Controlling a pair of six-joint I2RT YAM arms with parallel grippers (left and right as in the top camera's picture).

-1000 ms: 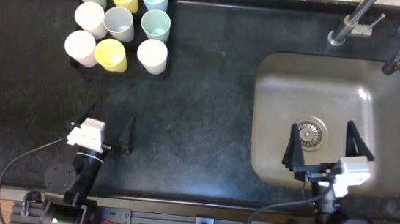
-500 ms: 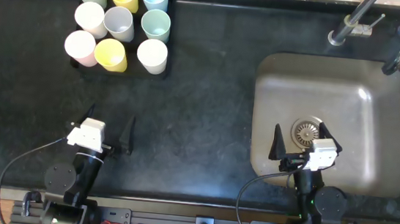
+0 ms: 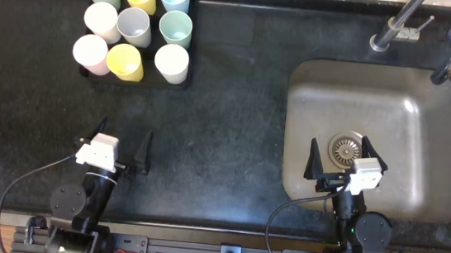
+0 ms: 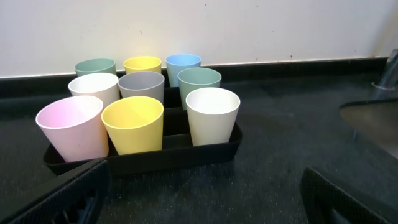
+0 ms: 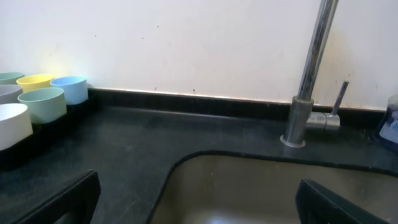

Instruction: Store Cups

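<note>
The dark table (image 3: 228,102) carries everything, with the steel sink (image 3: 439,106) set into it at about 3 o'clock in the top view. The black tray (image 4: 186,152) sits at about 11 o'clock, close against the back wall. The left gripper (image 3: 126,127) hangs low over the table at 7 o'clock, well apart from the tray, with its jaws spread wide and nothing between them. The right gripper (image 3: 340,142) is at 5 o'clock over the near part of the sink by the drain, its jaws likewise released and bare. All nine cups (image 3: 134,26) stand upright in the tray, mouths up, in three rows of three and packed just beside one another. Judging from this, the storing looks done: every cup in sight is already in the tray and neither arm holds one. Little seems left, unless the tray itself is meant to go elsewhere, which cannot be told.
</note>
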